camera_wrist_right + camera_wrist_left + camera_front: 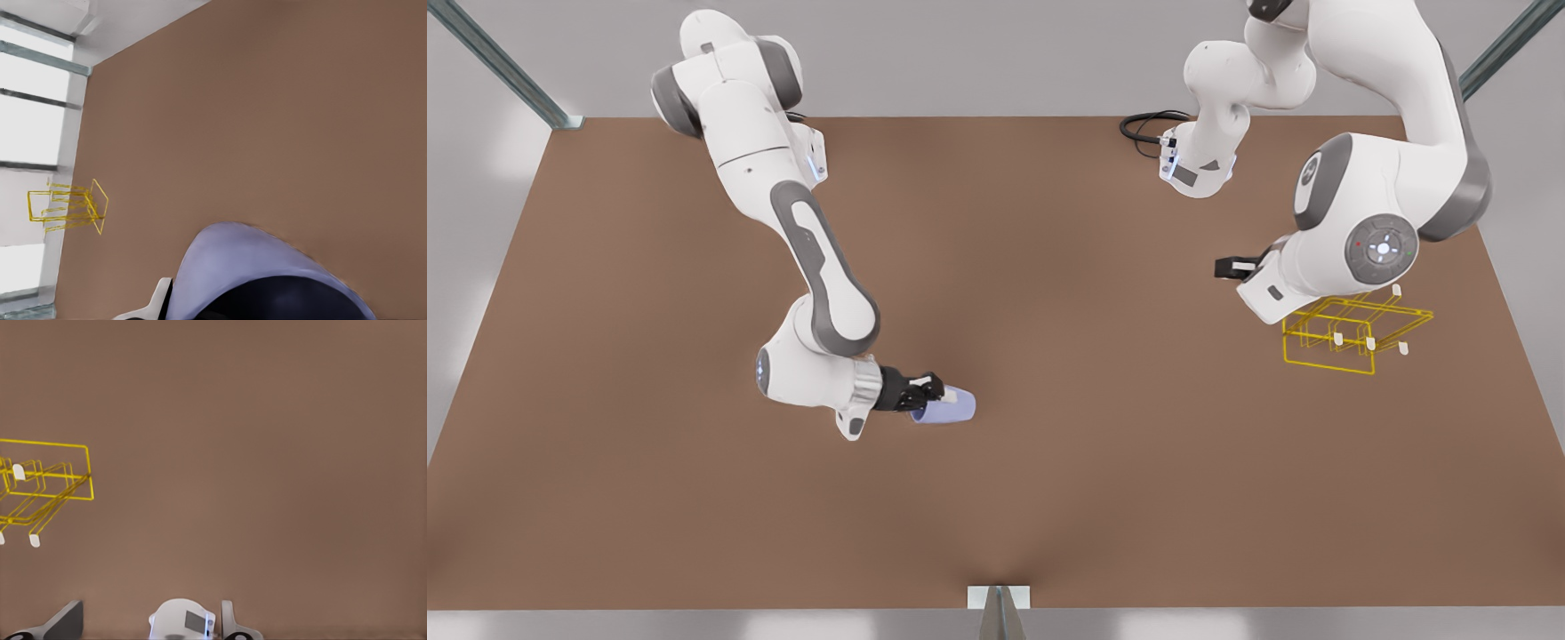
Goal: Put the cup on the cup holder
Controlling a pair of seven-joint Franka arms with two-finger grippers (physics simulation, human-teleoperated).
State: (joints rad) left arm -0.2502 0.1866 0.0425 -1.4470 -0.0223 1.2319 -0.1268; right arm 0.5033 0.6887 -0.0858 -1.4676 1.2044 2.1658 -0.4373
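Your small lavender-blue tapered cup (pixel 945 408) lies on its side in the right claw (pixel 930 388), low over the brown desk (pixel 1049 498) toward the front view's left. The claw's fingers (pixel 921 384) are closed on the cup near its rim, and the right wrist view looks straight past the cup's pale wall (pixel 260 267).

The yellow wire-frame cup holder (pixel 1356 333) with white-tipped pegs (pixel 1370 343) stands well apart, at the front view's right, with open desk between.

Your main risk is the cup's attitude: held sideways by the rim, it could twist or slip during the long carry. It will also need turning mouth-down over a peg; a misjudged tilt could strike the thin wire and push the light rack aside.

Mind the left arm too. It waits just beside the holder, its wrist close to the rack's far edge in the front view. The left claw (pixel 150 623) has its fingers spread and holds nothing. That arm may block your approach unless it clears.
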